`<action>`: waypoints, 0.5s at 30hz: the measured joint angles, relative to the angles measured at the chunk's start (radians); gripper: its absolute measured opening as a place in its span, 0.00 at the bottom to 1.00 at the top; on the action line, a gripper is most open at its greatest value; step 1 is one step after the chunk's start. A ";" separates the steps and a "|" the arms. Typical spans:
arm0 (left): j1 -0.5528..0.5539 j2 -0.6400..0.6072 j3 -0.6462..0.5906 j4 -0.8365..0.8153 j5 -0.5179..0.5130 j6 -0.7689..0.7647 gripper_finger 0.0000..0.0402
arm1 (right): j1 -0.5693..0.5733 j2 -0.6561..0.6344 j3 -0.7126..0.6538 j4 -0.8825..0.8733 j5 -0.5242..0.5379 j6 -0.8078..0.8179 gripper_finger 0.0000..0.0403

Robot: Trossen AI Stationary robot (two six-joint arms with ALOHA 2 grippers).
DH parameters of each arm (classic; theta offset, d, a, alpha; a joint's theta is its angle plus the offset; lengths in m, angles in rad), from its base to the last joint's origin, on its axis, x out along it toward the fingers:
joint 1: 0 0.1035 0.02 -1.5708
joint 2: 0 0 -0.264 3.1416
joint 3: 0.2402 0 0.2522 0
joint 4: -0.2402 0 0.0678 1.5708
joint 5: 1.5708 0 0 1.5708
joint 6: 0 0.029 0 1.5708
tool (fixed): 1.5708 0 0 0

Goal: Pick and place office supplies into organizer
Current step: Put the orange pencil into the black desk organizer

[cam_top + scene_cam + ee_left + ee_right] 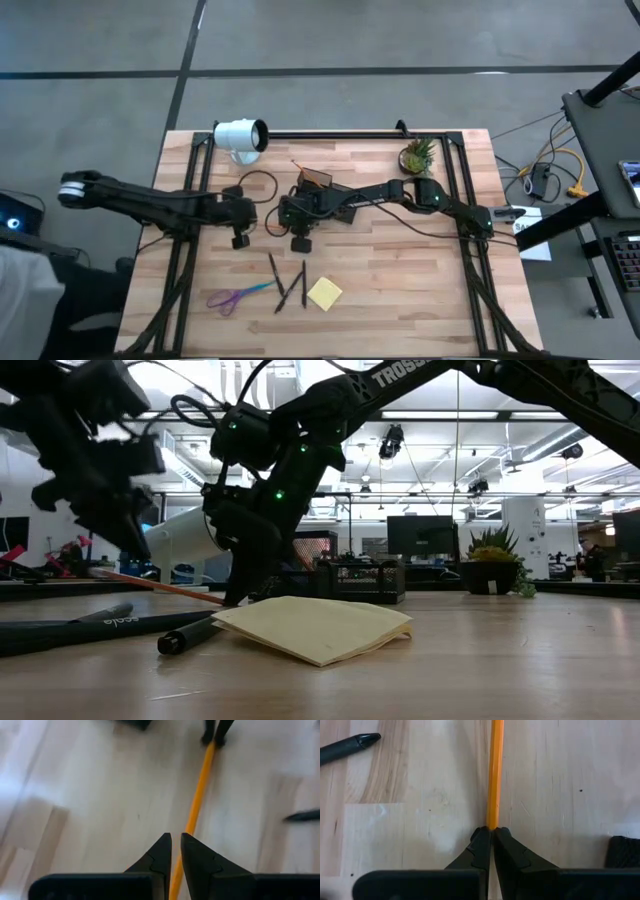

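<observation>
Right tool (490, 832) pinched the orange pencil (495, 775) at its end, mid-tabletop; light, stiff, slippery — likely to pivot. Left tool (175, 842) closed, empty.

You're looking at two matte black, jointed arms with black cables looped along them. Green lights glow on one, and white "TROSS" lettering marks its upper link.

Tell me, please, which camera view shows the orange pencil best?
The right wrist view: the pencil runs from the top edge to mid-frame, pinched at one end by the shut right gripper. The left wrist view shows it running past the left gripper. The low view shows it slanting down to the table; the high view barely shows it.
</observation>
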 joint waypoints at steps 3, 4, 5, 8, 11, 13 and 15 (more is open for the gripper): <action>0.006 0.062 0.000 -0.012 0.016 0.000 0.07 | 0.000 0.000 0.000 0.000 0.008 -0.026 0.02; 0.006 0.080 0.001 -0.010 0.032 0.001 0.07 | 0.000 0.000 0.000 -0.001 0.008 -0.032 0.02; 0.006 0.096 0.004 -0.013 0.048 0.001 0.07 | 0.000 0.000 0.000 -0.001 0.008 -0.039 0.02; 0.006 0.135 0.029 -0.027 0.092 0.001 0.09 | 0.000 0.000 0.000 -0.002 0.010 -0.045 0.02; 0.006 0.150 0.059 -0.026 0.098 0.000 0.14 | 0.000 0.000 0.000 -0.003 0.011 -0.050 0.02; 0.006 0.146 0.075 -0.027 0.099 0.000 0.19 | 0.000 0.000 0.000 -0.003 0.011 -0.060 0.02; 0.006 0.141 0.092 -0.038 0.100 -0.009 0.24 | 0.000 0.000 0.000 -0.003 0.010 -0.069 0.02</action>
